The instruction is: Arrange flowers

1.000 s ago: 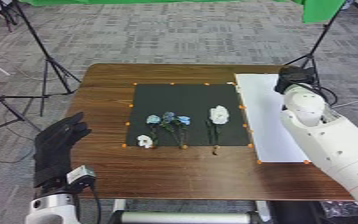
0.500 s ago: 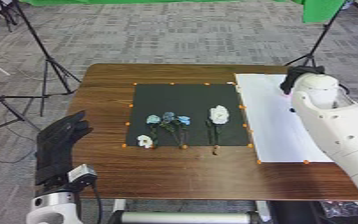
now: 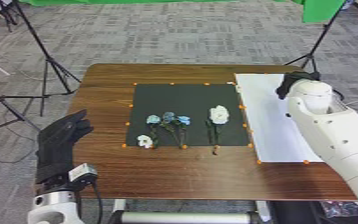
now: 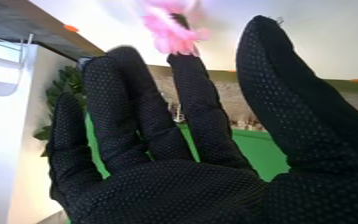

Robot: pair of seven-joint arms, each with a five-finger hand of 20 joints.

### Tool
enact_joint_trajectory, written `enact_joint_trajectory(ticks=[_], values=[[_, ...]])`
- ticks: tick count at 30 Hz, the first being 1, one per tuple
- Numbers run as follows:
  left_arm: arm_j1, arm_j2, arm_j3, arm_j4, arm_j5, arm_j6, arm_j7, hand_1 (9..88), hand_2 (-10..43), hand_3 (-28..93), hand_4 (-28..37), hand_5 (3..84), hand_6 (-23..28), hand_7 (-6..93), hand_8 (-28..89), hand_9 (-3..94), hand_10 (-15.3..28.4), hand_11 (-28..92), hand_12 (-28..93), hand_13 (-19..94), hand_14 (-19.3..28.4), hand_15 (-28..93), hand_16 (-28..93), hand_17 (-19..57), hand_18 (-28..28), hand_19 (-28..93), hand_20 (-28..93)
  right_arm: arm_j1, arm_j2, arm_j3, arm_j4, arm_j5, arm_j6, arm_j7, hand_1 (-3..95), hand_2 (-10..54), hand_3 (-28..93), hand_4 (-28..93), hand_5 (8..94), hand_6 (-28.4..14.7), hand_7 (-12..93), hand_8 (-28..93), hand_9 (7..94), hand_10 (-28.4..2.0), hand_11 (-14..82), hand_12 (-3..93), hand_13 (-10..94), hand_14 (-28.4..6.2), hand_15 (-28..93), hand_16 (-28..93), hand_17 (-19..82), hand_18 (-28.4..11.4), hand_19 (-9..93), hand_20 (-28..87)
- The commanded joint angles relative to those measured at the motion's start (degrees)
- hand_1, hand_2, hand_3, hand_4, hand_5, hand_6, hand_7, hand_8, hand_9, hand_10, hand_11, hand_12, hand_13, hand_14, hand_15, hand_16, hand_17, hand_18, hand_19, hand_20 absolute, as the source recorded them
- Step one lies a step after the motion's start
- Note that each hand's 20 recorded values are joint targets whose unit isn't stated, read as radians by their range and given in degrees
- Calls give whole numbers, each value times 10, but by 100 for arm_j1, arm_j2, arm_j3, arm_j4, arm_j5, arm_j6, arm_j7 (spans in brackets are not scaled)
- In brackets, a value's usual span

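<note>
Blue flowers and white flowers lie on black mat, pink flower at a fingertip of right hand, spread wide over white sheet, left hand loose, fingers extended, by left edge of table.

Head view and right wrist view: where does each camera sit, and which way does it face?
Head view: on the robot's head, looking forward and down at the table; left hand and right hand show.
Right wrist view: on the wrist, looking along the gloved palm past its fingers toward a pink flower.
Shared: the right hand and the white sheet.
</note>
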Motion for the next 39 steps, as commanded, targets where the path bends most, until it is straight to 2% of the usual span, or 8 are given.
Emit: enact_joint_trajectory(ticks=[1, 7, 9, 10, 14, 23, 29, 39], values=[[-11, -28, 20, 9, 44, -71, -20, 294, 50, 832, -144, 533, 171, 200, -100, 427, 248, 518, 132, 335, 284, 844, -230, -40, 240, 549, 459, -61, -52, -86, 132, -122, 219, 214, 350, -95, 867, -282, 513, -61, 179, -131, 560, -201, 255, 171, 345, -243, 758, 174, -25, -284, 633, 327], [-18, -15, 23, 4, 29, -59, -24, 293, 49, 833, -143, 533, 170, 200, -100, 427, 248, 518, 132, 335, 284, 844, -230, -40, 239, 549, 459, -83, -27, -229, 221, -276, 491, 341, 421, -95, 842, -282, 607, -36, 210, -133, 683, -148, 293, 188, 477, -182, 751, 201, 18, -272, 659, 314], [-24, -19, 29, 5, 34, -56, -33, 293, 49, 833, -142, 533, 170, 201, -100, 427, 248, 518, 132, 335, 284, 844, -229, -40, 239, 549, 458, -82, 0, -289, 261, -347, 624, 318, 461, -95, 797, -282, 635, -25, 238, -95, 730, -120, 238, 255, 504, -166, 735, 256, 32, -264, 667, 306], [-21, -37, 20, 9, 59, -70, -51, 293, 49, 832, -142, 533, 170, 201, -100, 427, 248, 518, 132, 335, 284, 844, -229, -40, 239, 549, 458, -88, 22, -323, 260, -327, 694, 351, 497, -95, 765, -283, 663, -22, 266, -43, 778, -99, 179, 310, 520, -135, 713, 305, 48, -258, 676, 300], [5, -72, -7, -2, 87, -66, -70, 293, 49, 833, -142, 533, 170, 201, -101, 427, 248, 517, 132, 335, 284, 844, -229, -39, 239, 550, 458, -66, 22, -394, 295, -399, 894, 357, 556, -95, 747, -283, 750, 2, 324, 3, 863, -60, 155, 375, 578, -74, 678, 380, 84, -242, 687, 295], [77, -48, 8, -36, 41, 3, -25, 293, 50, 832, -142, 533, 170, 200, -100, 427, 248, 518, 132, 335, 284, 843, -230, -40, 240, 550, 457, -74, 61, -451, 193, -430, 1077, 315, 574, -95, 760, -283, 796, -5, 297, 34, 888, -47, 160, 404, 610, -62, 668, 417, 109, -245, 697, 293], [192, -84, -63, -76, 38, 48, -21, 293, 49, 832, -142, 533, 170, 200, -100, 427, 248, 518, 132, 335, 284, 843, -229, -40, 240, 550, 457, -377, 140, -307, -547, -431, 1252, 133, 573, -95, 771, -283, 803, -8, 294, 43, 892, -52, 161, 413, 614, -60, 664, 426, 113, -247, 700, 292], [167, 47, -28, -66, -87, 103, 54, 293, 50, 832, -143, 533, 171, 199, -100, 427, 248, 517, 132, 334, 284, 843, -230, -40, 240, 550, 457, -1650, 100, 157, -2000, -859, 1306, -691, 571, -95, 781, -283, 806, -13, 285, 51, 893, -55, 160, 416, 615, -63, 664, 433, 110, -252, 705, 291]])
